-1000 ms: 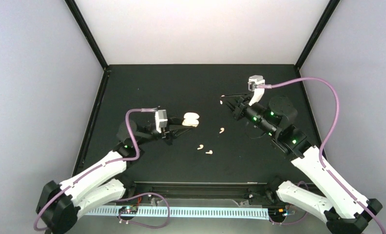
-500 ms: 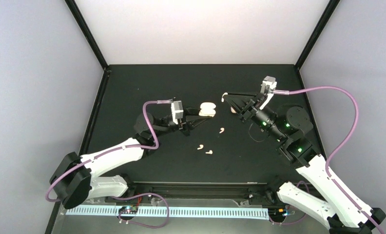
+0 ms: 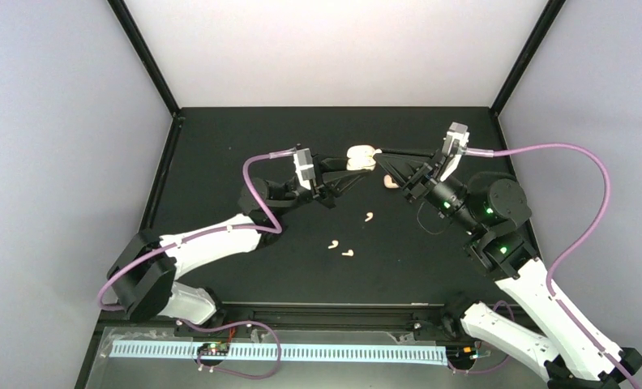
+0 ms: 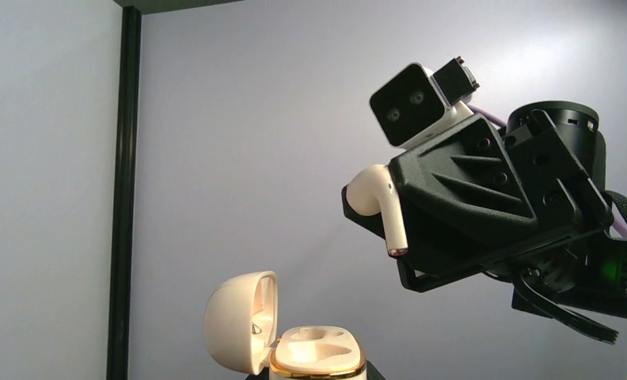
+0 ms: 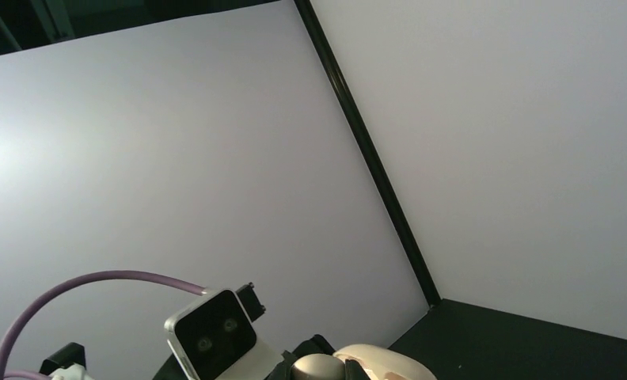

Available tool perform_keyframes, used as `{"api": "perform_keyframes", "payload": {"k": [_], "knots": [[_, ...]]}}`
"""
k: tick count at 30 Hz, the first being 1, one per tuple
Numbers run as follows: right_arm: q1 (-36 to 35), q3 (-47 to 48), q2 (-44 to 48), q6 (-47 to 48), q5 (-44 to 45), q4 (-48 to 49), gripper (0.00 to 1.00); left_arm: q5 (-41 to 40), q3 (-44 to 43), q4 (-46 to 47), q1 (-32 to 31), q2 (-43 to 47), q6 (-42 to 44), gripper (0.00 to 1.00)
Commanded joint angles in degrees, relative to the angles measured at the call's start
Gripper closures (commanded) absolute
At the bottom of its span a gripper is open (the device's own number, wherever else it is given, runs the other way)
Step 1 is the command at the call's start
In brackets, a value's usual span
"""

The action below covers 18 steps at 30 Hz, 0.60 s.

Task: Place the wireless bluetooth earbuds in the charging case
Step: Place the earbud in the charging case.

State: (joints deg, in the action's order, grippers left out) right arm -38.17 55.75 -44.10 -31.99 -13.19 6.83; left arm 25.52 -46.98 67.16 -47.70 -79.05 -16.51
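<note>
Walls close in the black table [image 3: 220,138] on three sides in the overhead view: white at the back, pale grey to left and right, with a black post [image 3: 143,53] rising at each far corner. Both arms reach toward the middle of the table's far half. The left gripper [image 3: 344,168] is clamped on the open, cream charging case [image 3: 361,157], carried at its fingertips. The right gripper [image 3: 380,153] aims its tips at that case from the right, very close to it. Below the right gripper's fingers a second case [image 3: 391,181] lies on the table. Three loose earbuds [image 3: 369,216] rest on the bare black surface nearer the arm bases, one alone and two close together, well apart from both grippers.

From the left wrist, the backdrop is plain grey wall with one black post at the left. The charging case sits at the bottom edge, its lid swung open to the left and two hollows showing in its top. Above and to its right hangs the right gripper, jaws pinched on a white earbud [image 4: 376,198] with its stem pointing down, apart from the case.

From the right wrist, two walls meet at a black post, and a corner of the black table shows at lower right. Along the bottom edge are the left arm's wrist camera [image 5: 211,332], a purple cable [image 5: 96,281] and the case's cream top.
</note>
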Motion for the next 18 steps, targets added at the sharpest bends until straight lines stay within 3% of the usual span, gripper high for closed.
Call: {"api": "perform_keyframes", "payload": {"k": [1, 12, 18], "knots": [[-0.04, 2.58, 0.00, 0.58, -1.49, 1.65, 0.88, -1.11, -3.94, 7.39, -1.36, -2.86, 0.96, 0.98], [-0.80, 3.84, -1.16, 3.09, -1.34, 0.09, 0.88, -1.90, -6.97, 10.01, -3.39, -6.16, 3.01, 0.98], [-1.82, 3.66, -0.74, 4.60, 0.34, -0.41, 0.88, -4.42, -6.59, 8.59, -4.90, -5.16, 9.17, 0.98]]}}
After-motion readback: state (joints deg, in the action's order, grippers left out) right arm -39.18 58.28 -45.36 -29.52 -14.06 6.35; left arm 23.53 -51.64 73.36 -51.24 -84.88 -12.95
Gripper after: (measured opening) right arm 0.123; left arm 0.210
